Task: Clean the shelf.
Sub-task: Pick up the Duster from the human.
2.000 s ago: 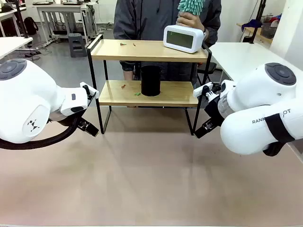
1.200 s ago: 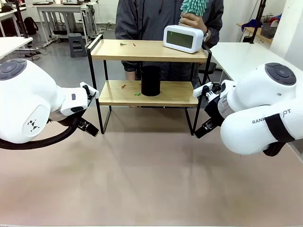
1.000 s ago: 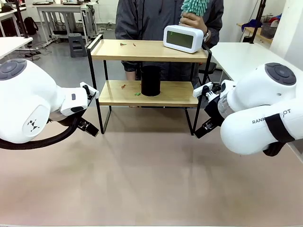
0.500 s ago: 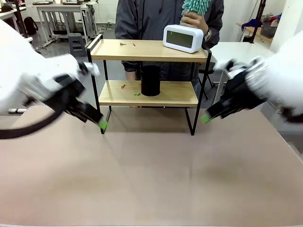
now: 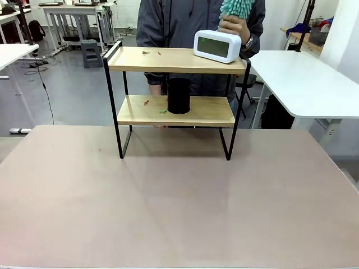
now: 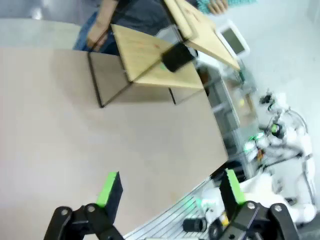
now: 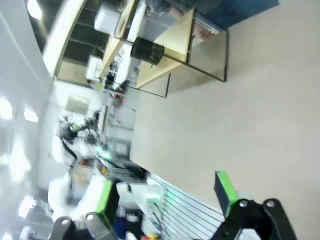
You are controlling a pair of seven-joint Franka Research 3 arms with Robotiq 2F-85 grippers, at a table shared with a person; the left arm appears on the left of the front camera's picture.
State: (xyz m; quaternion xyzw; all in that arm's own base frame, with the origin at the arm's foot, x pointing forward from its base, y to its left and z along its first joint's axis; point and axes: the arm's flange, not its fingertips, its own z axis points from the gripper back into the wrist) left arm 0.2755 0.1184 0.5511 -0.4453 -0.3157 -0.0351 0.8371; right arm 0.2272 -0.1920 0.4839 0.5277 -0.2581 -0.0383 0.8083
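The shelf (image 5: 168,59) stands at the far middle of the tan table (image 5: 179,202), its black frame legs planted on the top and its two wooden boards facing me square on. On the upper board a white clock (image 5: 217,46) sits at the right end, and a couple of small scraps (image 5: 146,52) lie toward the left end. On the lower board a black cylinder (image 5: 179,96) stands upright near the middle, with an orange scrap (image 5: 146,102) and a green scrap (image 5: 163,111) lying to its left, apart from it. Behind the shelf stands a person (image 5: 174,22) in a dark grey jacket, one hand (image 5: 231,23) raised just above the clock and gripping a teal fluffy duster (image 5: 234,8) that points upward. A white table (image 5: 303,78) stands off to the right. From the left wrist camera, the left gripper (image 6: 170,187) hangs over the near part of the tan table with its jaws spread wide, green pads (image 6: 108,186) well apart and nothing between them; the shelf (image 6: 145,55) lies well ahead of it, blurred and tilted in the frame. From the right wrist camera, the right gripper (image 7: 165,192) is likewise released, its green pads (image 7: 226,189) far apart and empty, hanging above the table near its edge, and the shelf (image 7: 175,42) with the black cylinder on its lower board sits well away across the tan surface.
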